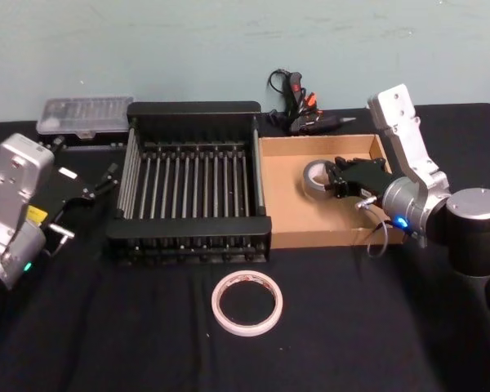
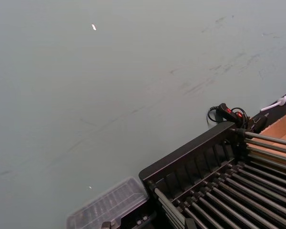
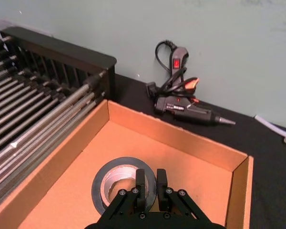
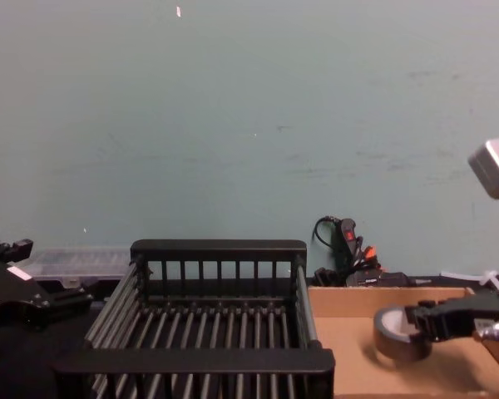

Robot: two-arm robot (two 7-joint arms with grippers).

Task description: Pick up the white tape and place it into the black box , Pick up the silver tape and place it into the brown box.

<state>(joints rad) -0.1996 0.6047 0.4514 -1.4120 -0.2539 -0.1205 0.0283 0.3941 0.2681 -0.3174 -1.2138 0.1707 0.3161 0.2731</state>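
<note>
Clamped jaws of the right gripper hold the wall of the silver tape over the brown box floor.
Two tapes, two boxes: the silver tape sits at the middle of the brown box, tilted up in the chest view; whether it touches the floor cannot be told. Left of it and touching, the black box holds nothing. On the black table, near of the black box and apart from it, the white tape lies flat with open cloth all round. Parked left of the black box, the left gripper has its jaws apart. Against the far wall lie one glue gun and one clear case.
</note>
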